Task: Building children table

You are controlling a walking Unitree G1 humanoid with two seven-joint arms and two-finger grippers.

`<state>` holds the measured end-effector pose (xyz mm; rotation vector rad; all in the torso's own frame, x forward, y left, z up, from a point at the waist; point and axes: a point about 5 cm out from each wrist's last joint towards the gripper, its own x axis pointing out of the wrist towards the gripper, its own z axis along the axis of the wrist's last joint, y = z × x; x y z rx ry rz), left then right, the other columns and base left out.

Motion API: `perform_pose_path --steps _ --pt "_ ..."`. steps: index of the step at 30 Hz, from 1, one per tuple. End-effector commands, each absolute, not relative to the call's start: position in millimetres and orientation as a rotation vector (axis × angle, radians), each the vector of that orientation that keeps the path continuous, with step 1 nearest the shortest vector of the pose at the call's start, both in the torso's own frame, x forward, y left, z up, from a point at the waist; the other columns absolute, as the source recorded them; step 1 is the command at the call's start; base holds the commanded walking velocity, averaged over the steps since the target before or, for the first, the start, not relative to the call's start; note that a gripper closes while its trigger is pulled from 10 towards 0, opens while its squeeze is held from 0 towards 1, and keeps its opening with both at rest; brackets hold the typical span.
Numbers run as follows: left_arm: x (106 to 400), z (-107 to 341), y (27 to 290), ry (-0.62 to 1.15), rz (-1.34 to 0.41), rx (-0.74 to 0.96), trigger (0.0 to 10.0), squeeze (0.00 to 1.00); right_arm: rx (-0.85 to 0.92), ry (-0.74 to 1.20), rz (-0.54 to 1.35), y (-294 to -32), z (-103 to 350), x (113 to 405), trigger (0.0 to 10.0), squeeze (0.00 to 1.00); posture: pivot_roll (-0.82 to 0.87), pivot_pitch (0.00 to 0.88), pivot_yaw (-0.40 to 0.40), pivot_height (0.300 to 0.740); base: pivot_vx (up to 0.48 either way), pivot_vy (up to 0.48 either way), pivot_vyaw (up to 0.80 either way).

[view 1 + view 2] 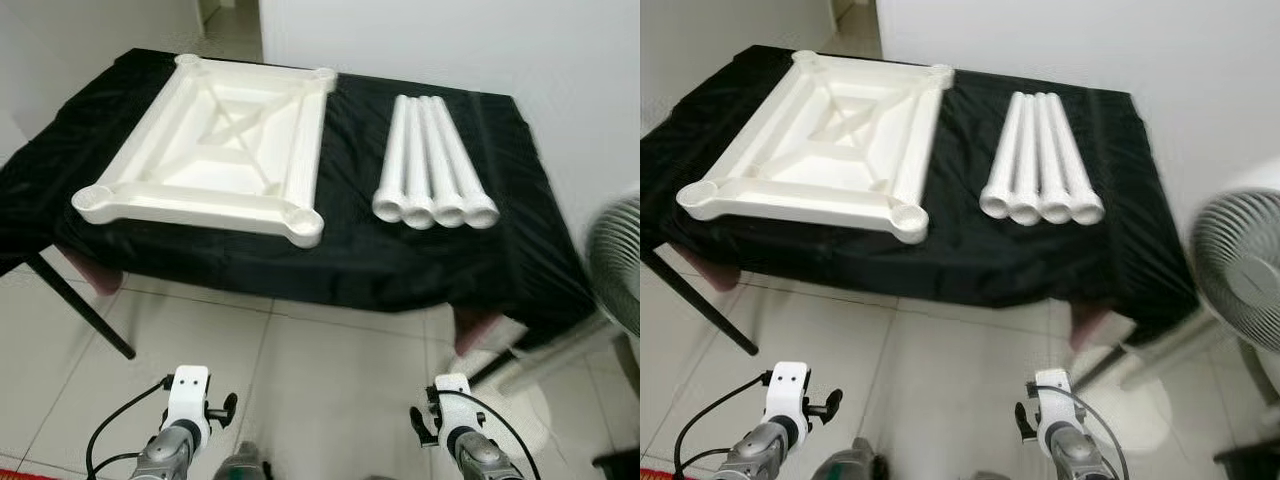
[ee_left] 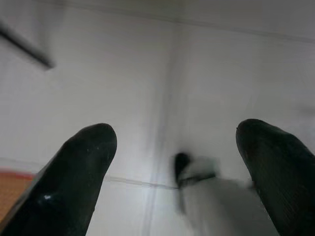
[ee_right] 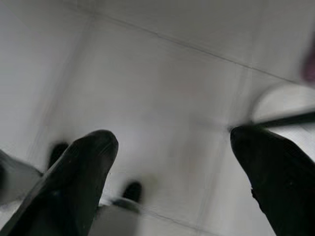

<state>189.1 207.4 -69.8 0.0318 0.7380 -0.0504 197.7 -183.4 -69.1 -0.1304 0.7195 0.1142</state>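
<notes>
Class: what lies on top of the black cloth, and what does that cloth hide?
On the black cloth lie an upside-down white tabletop and four white legs side by side. The cloth covers its supporting surface, so that cannot be seen.

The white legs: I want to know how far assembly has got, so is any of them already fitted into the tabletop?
No. All four white legs lie side by side on the black cloth, apart from the upturned tabletop.
</notes>
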Motion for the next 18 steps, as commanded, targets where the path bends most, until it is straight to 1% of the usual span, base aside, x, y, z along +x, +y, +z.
perform_pose_path --steps 1,18 --pt "189.5 -71.3 200.1 0.744 -0.062 0.026 10.0 0.00 -0.145 0.768 0.085 -196.4 -74.6 185.1 10.0 0.00 -0.01 0.000 -0.002 0.740 0.000 0.000 0.00" --pt "192.5 -69.7 199.5 0.733 -0.059 0.019 10.0 0.00 -0.157 0.778 0.083 -197.7 -75.0 184.9 10.0 0.00 -0.01 0.000 -0.004 0.740 0.000 0.000 0.00"
